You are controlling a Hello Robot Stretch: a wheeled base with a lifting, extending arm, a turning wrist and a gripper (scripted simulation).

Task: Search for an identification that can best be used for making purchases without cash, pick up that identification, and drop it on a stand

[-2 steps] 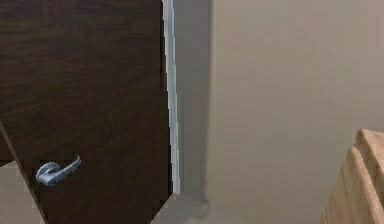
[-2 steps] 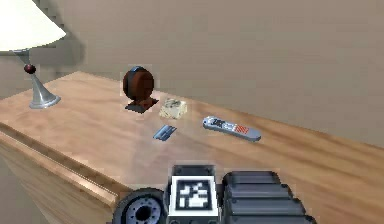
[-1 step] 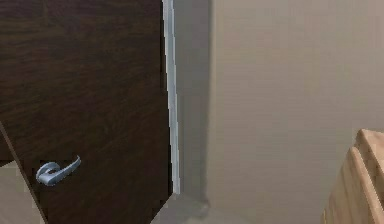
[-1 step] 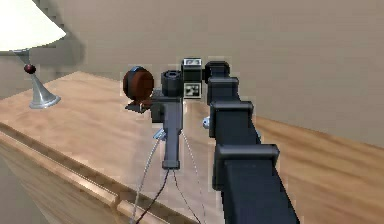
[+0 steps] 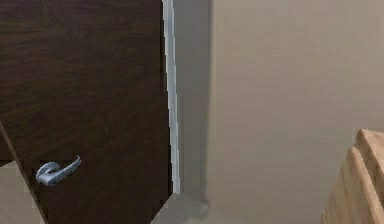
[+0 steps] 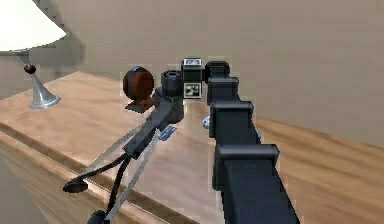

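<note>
Forward view showing one door (image 5: 80, 100), one lever handle (image 5: 57, 171) | arm side view showing one lamp (image 6: 22, 30), one gripper (image 6: 85, 200) holding nothing, opening untellable

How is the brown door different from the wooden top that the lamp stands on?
The door is very dark brown; the wooden top is light tan. The door stands upright; the wooden top lies flat. The door carries a silver handle; the wooden top carries a lamp. Both show wood grain.

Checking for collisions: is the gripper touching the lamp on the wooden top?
Apart. The arm side view shows a stretch of bare wooden top between the lamp and the gripper.
</note>
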